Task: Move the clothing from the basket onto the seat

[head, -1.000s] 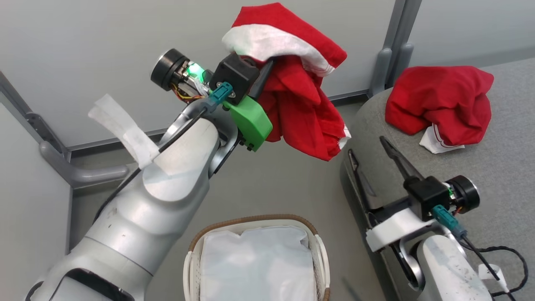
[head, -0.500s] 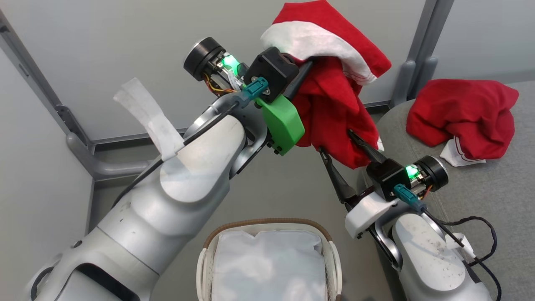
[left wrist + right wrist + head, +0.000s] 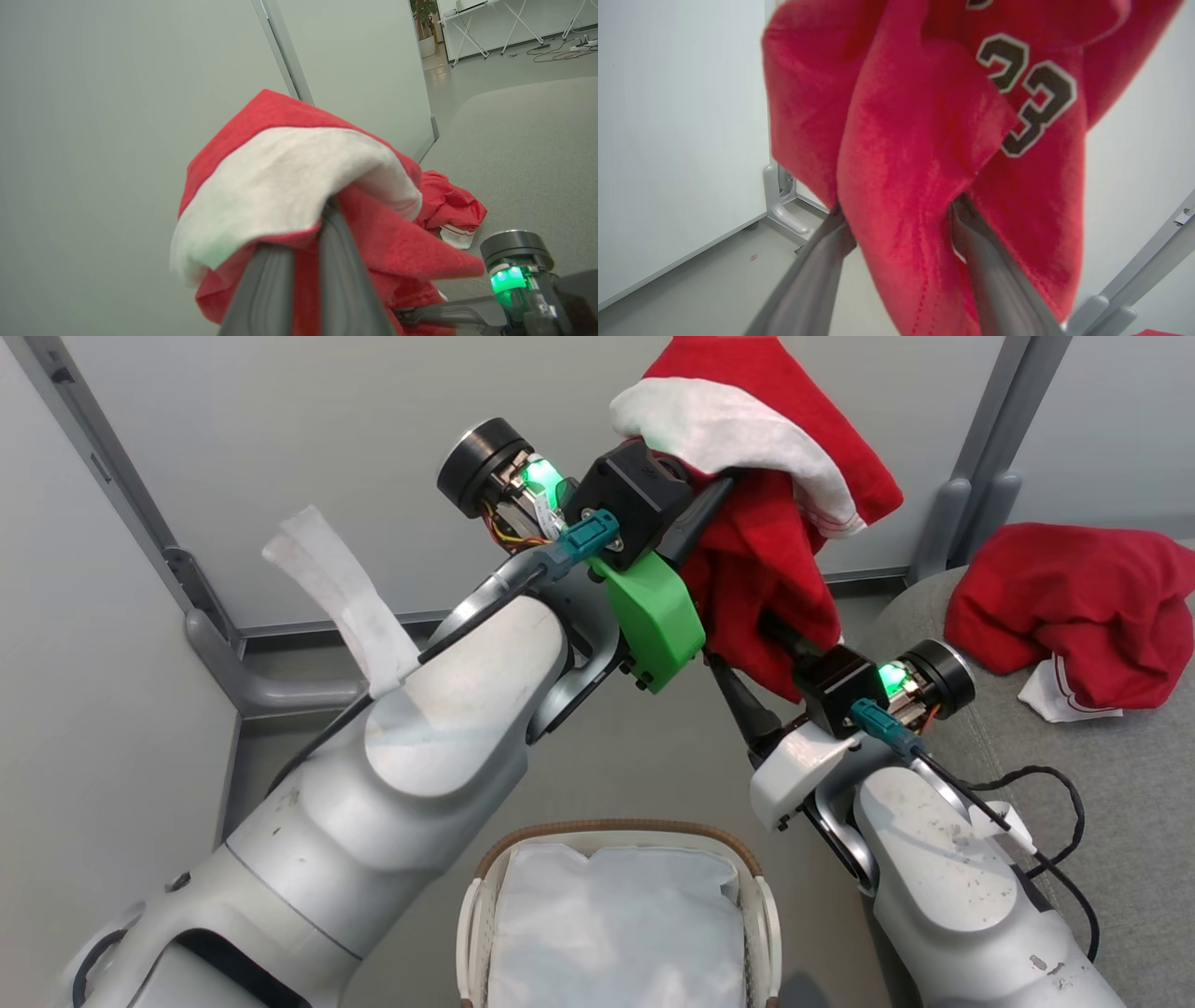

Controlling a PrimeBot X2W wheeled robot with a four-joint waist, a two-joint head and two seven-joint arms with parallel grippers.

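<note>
My left gripper (image 3: 733,485) is raised high and shut on a piece of red clothing (image 3: 766,569) with a white band, which hangs down from it. In the left wrist view the cloth (image 3: 299,177) drapes over the left gripper (image 3: 303,233). My right gripper (image 3: 742,642) reaches up to the garment's lower part. Its jaws stand apart with a hanging fold (image 3: 915,186) between them at the right gripper (image 3: 900,210). More red clothing (image 3: 1074,607) lies crumpled on the grey seat (image 3: 1102,775) at right. The basket (image 3: 616,826) sits below, showing its white liner (image 3: 616,924).
Pale partition panels with grey metal posts (image 3: 980,476) and feet (image 3: 271,691) stand behind the arms. Grey floor lies between the basket and the seat. A strip of white tape (image 3: 336,597) sticks up from my left forearm, and a black cable (image 3: 1055,803) loops by my right forearm.
My right arm moved from beside the seat to the hanging garment, and its fingers now straddle the cloth. The camera view shifted. The left gripper keeps hold of the garment.
</note>
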